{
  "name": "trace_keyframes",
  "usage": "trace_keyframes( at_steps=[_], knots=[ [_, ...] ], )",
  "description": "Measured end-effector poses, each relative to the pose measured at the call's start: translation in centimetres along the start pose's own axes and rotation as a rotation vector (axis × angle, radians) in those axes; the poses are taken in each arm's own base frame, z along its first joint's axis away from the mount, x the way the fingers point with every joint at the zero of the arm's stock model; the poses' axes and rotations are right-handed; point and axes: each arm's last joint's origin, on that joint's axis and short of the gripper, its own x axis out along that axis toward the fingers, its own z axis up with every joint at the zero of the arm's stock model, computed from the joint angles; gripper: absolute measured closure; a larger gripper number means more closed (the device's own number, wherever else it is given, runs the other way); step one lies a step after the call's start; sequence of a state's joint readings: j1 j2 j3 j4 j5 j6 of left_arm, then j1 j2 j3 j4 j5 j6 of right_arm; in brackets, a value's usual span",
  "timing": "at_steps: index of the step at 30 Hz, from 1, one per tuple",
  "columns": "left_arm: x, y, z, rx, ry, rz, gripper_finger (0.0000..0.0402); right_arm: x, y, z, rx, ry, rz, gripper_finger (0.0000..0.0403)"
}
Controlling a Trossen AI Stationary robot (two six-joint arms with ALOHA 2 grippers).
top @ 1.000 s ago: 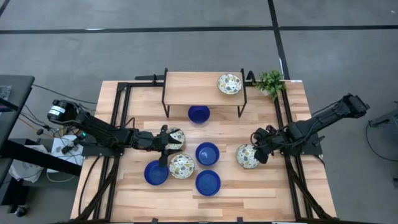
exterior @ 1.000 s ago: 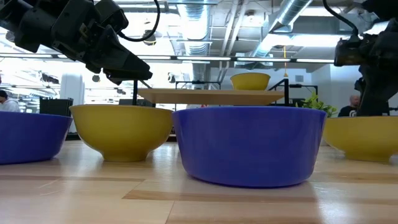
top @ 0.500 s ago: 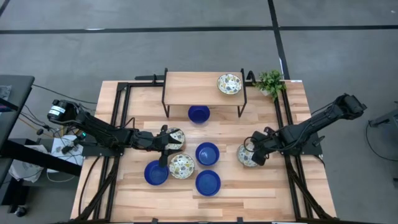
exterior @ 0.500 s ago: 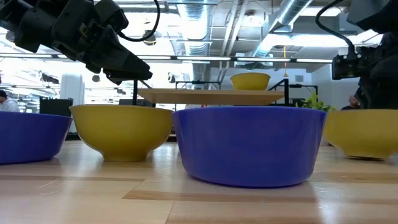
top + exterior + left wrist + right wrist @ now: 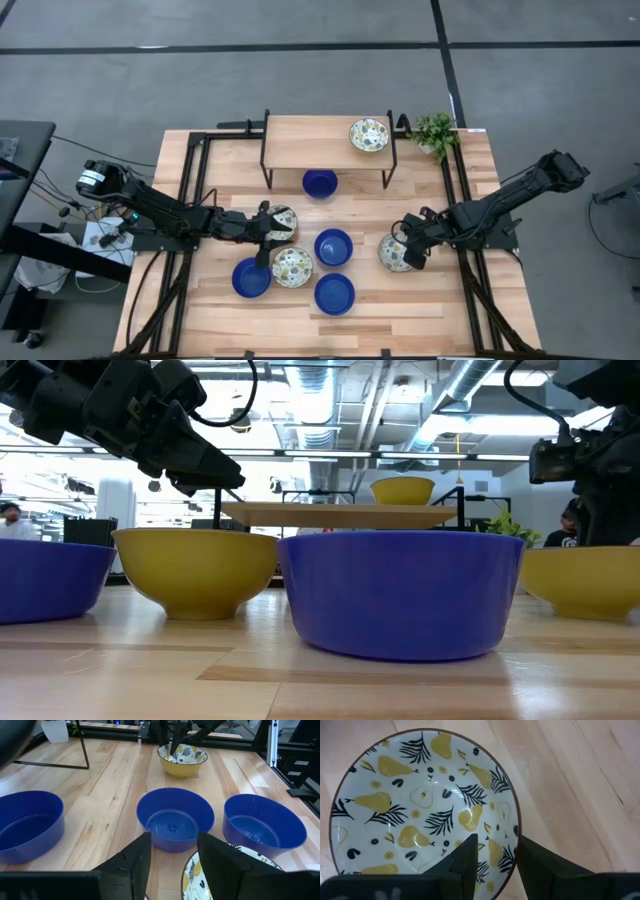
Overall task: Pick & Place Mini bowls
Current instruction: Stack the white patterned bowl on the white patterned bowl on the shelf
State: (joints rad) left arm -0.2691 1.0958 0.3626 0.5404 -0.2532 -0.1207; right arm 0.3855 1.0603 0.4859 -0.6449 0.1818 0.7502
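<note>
Overhead, one patterned bowl (image 5: 369, 134) sat on the raised shelf (image 5: 300, 142); seven bowls remained below, so most work seemingly lay ahead. Left gripper (image 5: 268, 232) hovered, fingers apart, beside another bowl. At table height, no writing was readable. By its wrist camera, right gripper (image 5: 492, 855) straddled the rim of a pear-patterned bowl (image 5: 420, 805), not yet gripping it.
</note>
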Motion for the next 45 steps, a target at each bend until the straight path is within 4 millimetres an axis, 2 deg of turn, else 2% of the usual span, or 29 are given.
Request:
trace_keyframes(
  at_steps=[11,24,33,45],
  knots=[
    [0.0,0.0,0.0,0.000,0.000,0.000,0.0244,0.0,-0.1,0.1,-0.002,-0.018,-0.020,0.0296],
    [0.0,0.0,0.0,0.000,0.000,0.000,0.0243,-0.2,0.1,0.3,0.012,-0.022,0.011,0.0392],
    [0.0,0.0,0.0,0.000,0.000,0.000,0.0243,-0.5,0.0,0.1,0.014,-0.024,0.036,0.0390],
    [0.0,0.0,0.0,0.011,-0.001,0.001,0.0243,-1.7,-0.1,1.1,0.086,-0.159,0.127,0.0399]
  ],
)
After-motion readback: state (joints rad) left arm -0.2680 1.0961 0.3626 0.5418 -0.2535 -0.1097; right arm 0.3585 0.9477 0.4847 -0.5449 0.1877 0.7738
